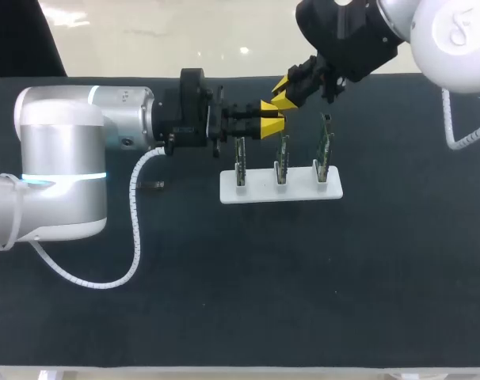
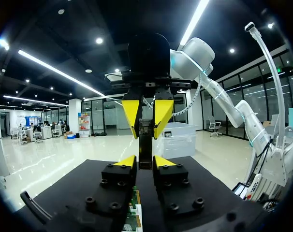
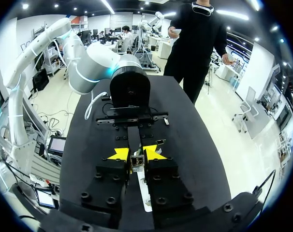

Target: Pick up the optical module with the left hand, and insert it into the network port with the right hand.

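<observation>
The optical module (image 2: 145,151) is a small dark bar with a metal end (image 3: 137,160), held above the table between my two grippers. My right gripper (image 1: 285,89) comes down from the back right, and its yellow fingertips (image 3: 118,153) press the module from both sides. My left gripper (image 1: 270,125) points rightward at the same spot. Its yellow tips (image 2: 127,161) stand on either side of the module's lower end with a narrow gap, so it is open. The network ports sit on three upright green boards (image 1: 282,155) just below the grippers.
A white base (image 1: 291,190) carries the three boards in a row near the middle of the black table. A small dark part (image 1: 154,184) lies left of it, beside my left arm's white cable (image 1: 135,229). My left arm (image 3: 129,89) faces the right wrist camera.
</observation>
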